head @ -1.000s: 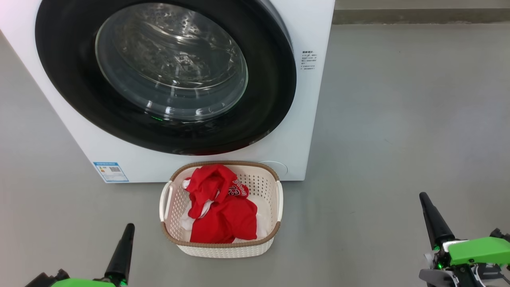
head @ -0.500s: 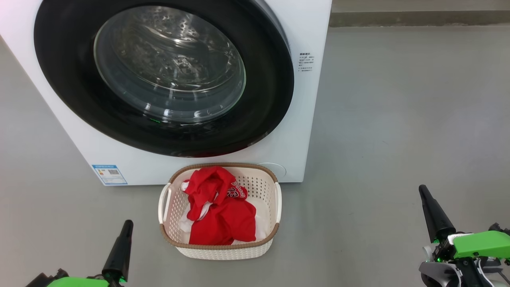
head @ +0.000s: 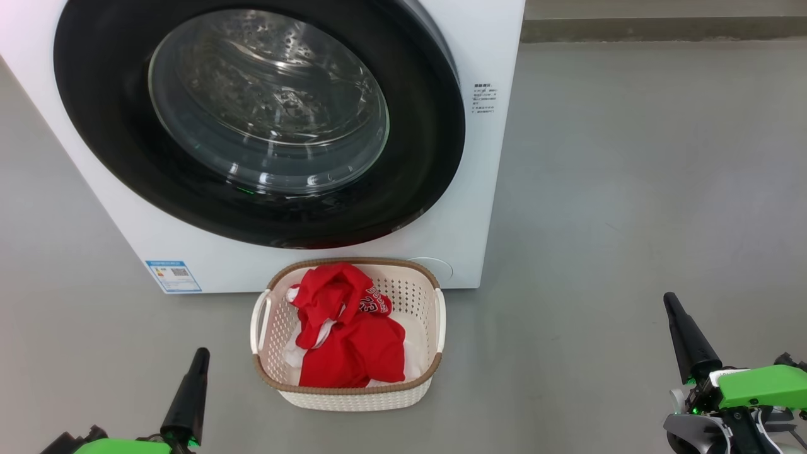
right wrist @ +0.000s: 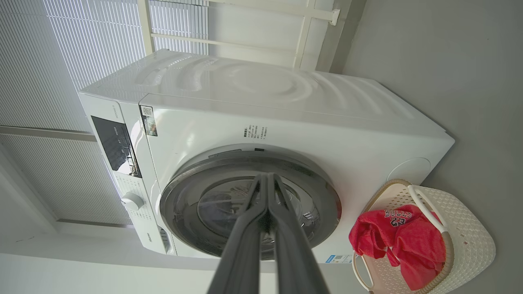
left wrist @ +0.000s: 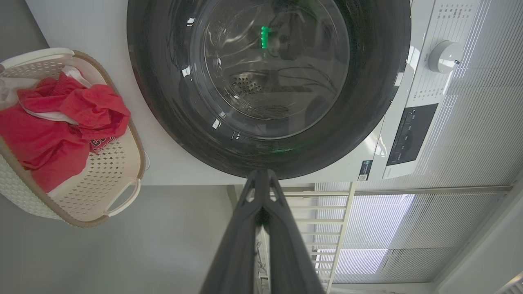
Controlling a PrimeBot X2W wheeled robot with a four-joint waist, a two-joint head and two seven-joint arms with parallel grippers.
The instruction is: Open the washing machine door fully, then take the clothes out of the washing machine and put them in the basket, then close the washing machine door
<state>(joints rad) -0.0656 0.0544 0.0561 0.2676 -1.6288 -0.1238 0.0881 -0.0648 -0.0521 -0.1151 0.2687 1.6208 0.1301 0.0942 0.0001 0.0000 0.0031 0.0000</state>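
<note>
The basket (head: 441, 315) stands on the floor (head: 599, 221) before the washing machine (head: 485, 202), holding the red clothes (head: 353, 337) heaped lengthwise from far rim to near rim; the washing machine door (head: 429, 126) faces it shut, and the left end effector (head: 201, 354) and right end effector (head: 669, 300) are clenched empty.

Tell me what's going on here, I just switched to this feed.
Nothing is being handled right now. The washing machine door looks shut against the washing machine, and the red and white clothes lie in the basket on the floor just in front of it. The left gripper and right gripper are both shut, hold nothing, and hover low on either side of the basket, clear of it. The job does not look done yet.
</note>
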